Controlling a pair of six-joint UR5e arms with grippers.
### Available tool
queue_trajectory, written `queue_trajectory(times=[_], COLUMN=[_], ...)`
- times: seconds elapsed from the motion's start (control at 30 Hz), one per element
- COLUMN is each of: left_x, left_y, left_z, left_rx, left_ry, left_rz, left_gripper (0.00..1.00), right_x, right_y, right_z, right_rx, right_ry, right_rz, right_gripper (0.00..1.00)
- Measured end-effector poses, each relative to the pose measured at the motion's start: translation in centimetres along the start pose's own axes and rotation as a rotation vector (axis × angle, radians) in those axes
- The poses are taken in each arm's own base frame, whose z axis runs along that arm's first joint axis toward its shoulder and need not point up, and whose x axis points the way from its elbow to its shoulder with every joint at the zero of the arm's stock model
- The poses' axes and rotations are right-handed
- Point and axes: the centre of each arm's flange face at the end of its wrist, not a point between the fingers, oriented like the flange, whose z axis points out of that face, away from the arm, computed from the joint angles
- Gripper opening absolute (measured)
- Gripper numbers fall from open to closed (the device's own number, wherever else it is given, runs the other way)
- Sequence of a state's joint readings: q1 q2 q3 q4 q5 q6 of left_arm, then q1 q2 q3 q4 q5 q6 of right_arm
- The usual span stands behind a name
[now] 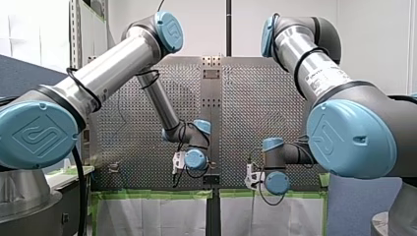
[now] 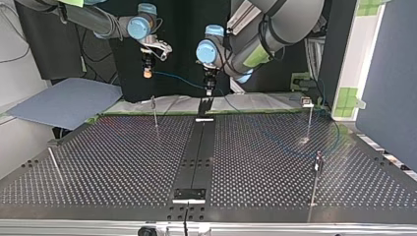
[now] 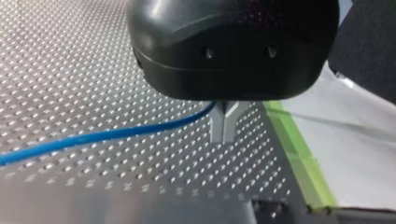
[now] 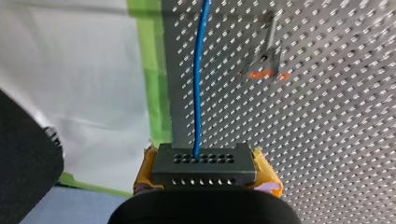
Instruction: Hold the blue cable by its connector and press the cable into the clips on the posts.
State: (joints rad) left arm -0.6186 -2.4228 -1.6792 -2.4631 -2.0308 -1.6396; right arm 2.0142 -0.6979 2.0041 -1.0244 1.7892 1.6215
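The blue cable (image 2: 181, 78) hangs in the air between my two grippers over the table's far edge in the top view. My right gripper (image 2: 146, 73), with yellow pads (image 4: 144, 170), is shut on the cable's dark connector block (image 4: 204, 164); the cable (image 4: 200, 70) runs straight ahead out of it. My left gripper (image 3: 224, 135) has its metal fingers shut on the cable (image 3: 107, 136), which trails off to one side above the perforated plate. Past my left gripper (image 2: 209, 90), the cable droops across the table toward the top view's right.
Thin posts stand on the perforated table (image 2: 123, 162): one below my right gripper (image 2: 155, 112), two at the top view's right (image 2: 309, 120) (image 2: 316, 177), one leaning at its left (image 2: 55, 166). A dark rail (image 2: 199, 152) runs down the middle. Green tape (image 3: 299, 154) lines the table edge.
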Motion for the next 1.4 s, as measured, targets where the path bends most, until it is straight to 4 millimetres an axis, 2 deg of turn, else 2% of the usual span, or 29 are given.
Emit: queue_trajectory(times=[0.1, 0.4, 0.63, 0.83, 1.07, 1.4], left_x=[0.9, 3.2, 3.1, 2.7, 2.4, 5.7], left_y=[-0.8, -3.4, -5.3, -6.6, -8.6, -11.9], left_z=[0.1, 0.7, 0.1, -0.5, -1.1, -1.0], left_rx=[0.012, 0.034, 0.042, 0.034, 0.051, 0.085], left_ry=[0.006, 0.011, -0.013, -0.046, -0.073, -0.046], left_rz=[0.000, 0.008, -0.011, -0.030, -0.048, -0.051], left_gripper=[0.00, 0.00, 0.00, 0.00, 0.00, 0.00], right_x=[-0.1, 0.8, 2.5, 3.5, 3.8, 4.0], right_y=[1.1, 4.2, 6.8, 9.6, 12.5, 14.4], right_z=[0.2, 2.4, 5.5, 7.4, 8.3, 8.8], right_rx=[0.001, 0.005, 0.007, -0.024, -0.061, -0.057], right_ry=[-0.006, 0.032, 0.074, 0.090, 0.096, 0.102], right_rz=[0.002, 0.042, 0.070, 0.094, 0.108, 0.112], right_gripper=[0.00, 0.00, 0.00, 0.00, 0.00, 0.00])
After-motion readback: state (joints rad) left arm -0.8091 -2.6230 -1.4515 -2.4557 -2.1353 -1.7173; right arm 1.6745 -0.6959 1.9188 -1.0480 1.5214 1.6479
